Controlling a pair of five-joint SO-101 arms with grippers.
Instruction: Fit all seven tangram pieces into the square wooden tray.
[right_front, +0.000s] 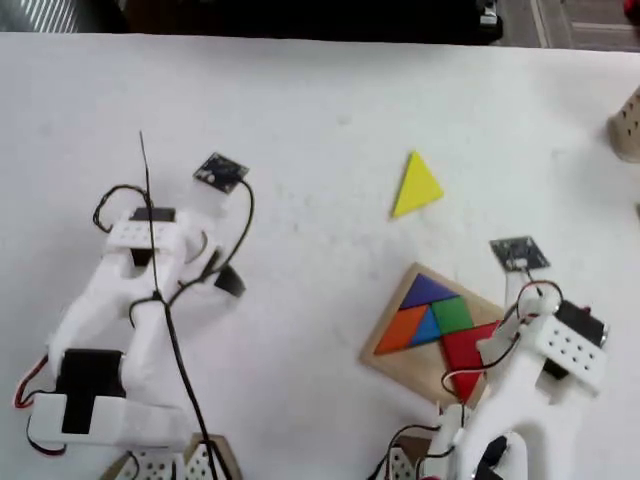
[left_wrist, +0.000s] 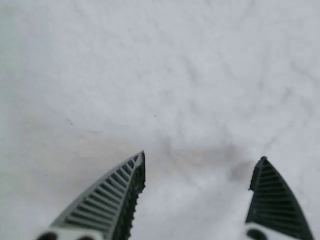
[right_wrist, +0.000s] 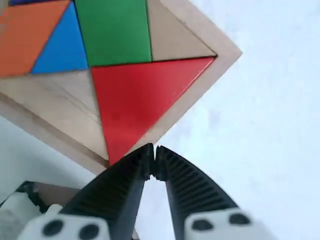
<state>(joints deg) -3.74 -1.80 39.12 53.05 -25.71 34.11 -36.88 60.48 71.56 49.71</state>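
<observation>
High view: a square wooden tray (right_front: 412, 368) lies on the white tabletop (right_front: 320, 120), holding a purple piece (right_front: 428, 290), an orange piece (right_front: 400, 328), a blue triangle (right_front: 427, 328), a green square (right_front: 452, 314) and a large red triangle (right_front: 465, 352). Part of the tray floor is bare wood. A yellow triangle (right_front: 416, 186) lies beyond the tray, apart from it. The right tool (right_wrist: 154, 162) has its fingers together, just off the tray's edge by the red triangle's sharp corner. The left tool (left_wrist: 202, 157) has its fingers apart over the tabletop, well away from the tray.
</observation>
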